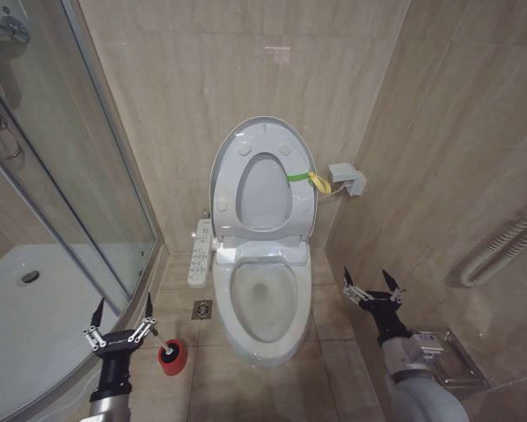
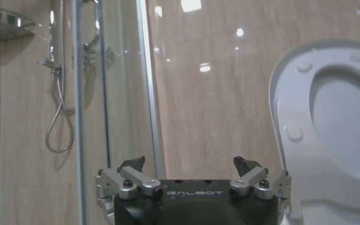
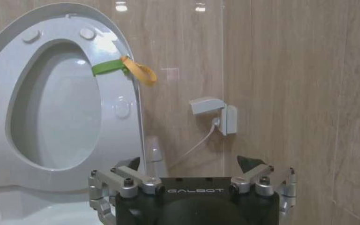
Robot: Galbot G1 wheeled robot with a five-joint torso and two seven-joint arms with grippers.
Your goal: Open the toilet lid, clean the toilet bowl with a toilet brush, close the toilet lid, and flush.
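The toilet lid [image 1: 259, 124] stands upright against the wall, with the seat ring [image 1: 231, 167] raised in front of it and a green-yellow band [image 1: 303, 178] on its right side. Below, the toilet bowl [image 1: 231, 308] lies uncovered. The toilet brush [image 1: 155, 333] stands in its red holder cup [image 1: 171, 357] on the floor left of the bowl. My left gripper [image 1: 123, 303] hovers open just left of the brush, touching nothing. To the right of the bowl my right gripper [image 1: 367, 274] is open and empty. The raised lid [image 3: 55, 117] and band [image 3: 108, 67] face the right gripper [image 3: 189, 161]; the left gripper [image 2: 189, 163] faces the wall.
A glass shower enclosure [image 1: 87, 158] and curved white tray [image 1: 34, 299] fill the left. A control panel [image 1: 201, 253] sits beside the toilet, with a floor drain [image 1: 202, 309] below it. A wall socket box [image 1: 347, 178] and a coiled hose [image 1: 501, 251] are on the right.
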